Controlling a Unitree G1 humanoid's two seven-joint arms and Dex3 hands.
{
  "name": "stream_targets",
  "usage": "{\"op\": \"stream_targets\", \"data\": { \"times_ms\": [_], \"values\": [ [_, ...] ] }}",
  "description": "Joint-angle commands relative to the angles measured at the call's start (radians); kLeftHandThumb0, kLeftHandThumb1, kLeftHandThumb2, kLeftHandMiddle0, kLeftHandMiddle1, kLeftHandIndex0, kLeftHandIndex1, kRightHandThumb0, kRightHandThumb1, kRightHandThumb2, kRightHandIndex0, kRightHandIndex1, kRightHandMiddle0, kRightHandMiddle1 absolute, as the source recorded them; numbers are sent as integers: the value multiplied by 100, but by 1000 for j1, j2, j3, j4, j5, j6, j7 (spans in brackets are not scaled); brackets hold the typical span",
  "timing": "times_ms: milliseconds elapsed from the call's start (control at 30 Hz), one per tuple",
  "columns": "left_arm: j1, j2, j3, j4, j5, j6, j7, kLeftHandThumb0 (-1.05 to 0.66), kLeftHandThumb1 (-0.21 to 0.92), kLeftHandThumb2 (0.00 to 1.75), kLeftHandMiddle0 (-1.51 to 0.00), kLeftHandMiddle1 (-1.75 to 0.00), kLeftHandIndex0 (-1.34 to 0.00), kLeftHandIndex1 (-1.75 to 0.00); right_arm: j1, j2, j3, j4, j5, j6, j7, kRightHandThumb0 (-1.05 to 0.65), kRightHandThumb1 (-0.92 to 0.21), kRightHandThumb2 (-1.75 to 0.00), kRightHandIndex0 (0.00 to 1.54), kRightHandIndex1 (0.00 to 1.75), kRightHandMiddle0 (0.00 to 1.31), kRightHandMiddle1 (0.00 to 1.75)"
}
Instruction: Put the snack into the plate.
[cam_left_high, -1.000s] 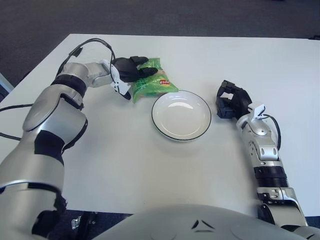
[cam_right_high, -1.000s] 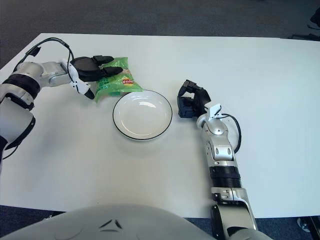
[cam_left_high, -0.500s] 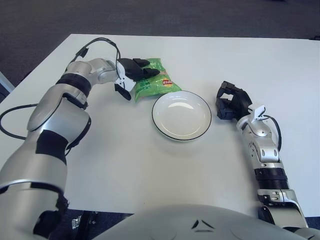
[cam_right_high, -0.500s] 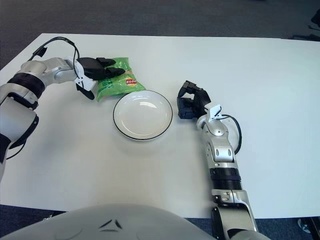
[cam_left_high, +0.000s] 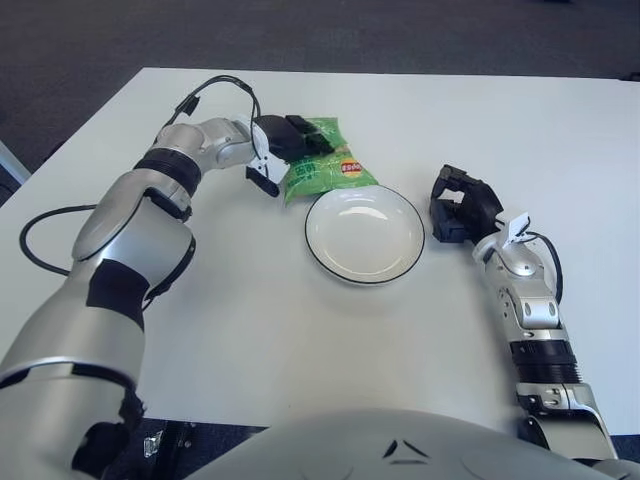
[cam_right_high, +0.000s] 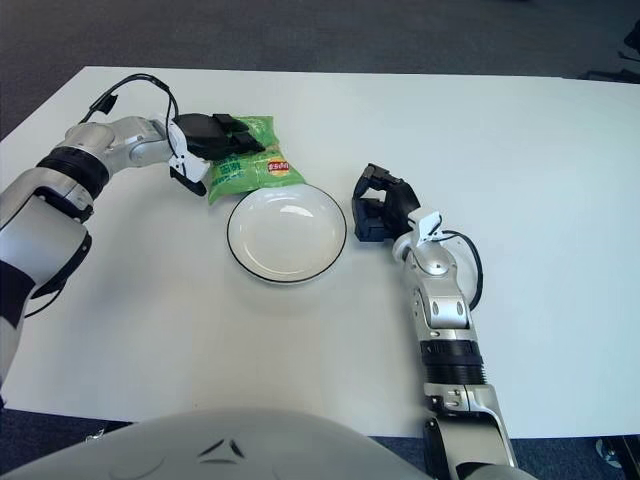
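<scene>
The left hand (cam_left_high: 285, 141) grips the green snack bag (cam_left_high: 328, 168) at its left end — bag touching the plate (cam_left_high: 364, 232) rim — needing a lift across; the right hand (cam_left_high: 460, 204) sits curled, empty, beside the plate.

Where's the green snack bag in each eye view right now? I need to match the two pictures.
Left eye view: the green snack bag sits upper centre, just beyond the plate's far-left rim, with the left hand on its left end.
Right eye view: the bag shows upper left of centre, at the same spot against the plate.
Shared landmark: the white plate with its dark rim; the right hand shows just right of it.
</scene>
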Motion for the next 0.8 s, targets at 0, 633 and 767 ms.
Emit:
{"op": "stream_targets", "data": {
  "times_ms": [0,633,767],
  "values": [
    [80,-20,-41,26,48,5,61,-44,19,104,-73,-167,-35,-171,75,8,22,41,-8,61,16,-50,-28,-136,129,175,64,175],
    [123,-9,-126,22,157,98,554,1,25,138,-117,-175,-92,-175,68,-1,22,59,-9,50,32,-50,-27,-137,130,175,65,175],
    [147,-5,-93,19,120,117,589,4,21,145,-123,-175,-101,-175,66,-3,20,64,-8,51,37,-50,-27,-137,130,175,65,175]
  ]
}}
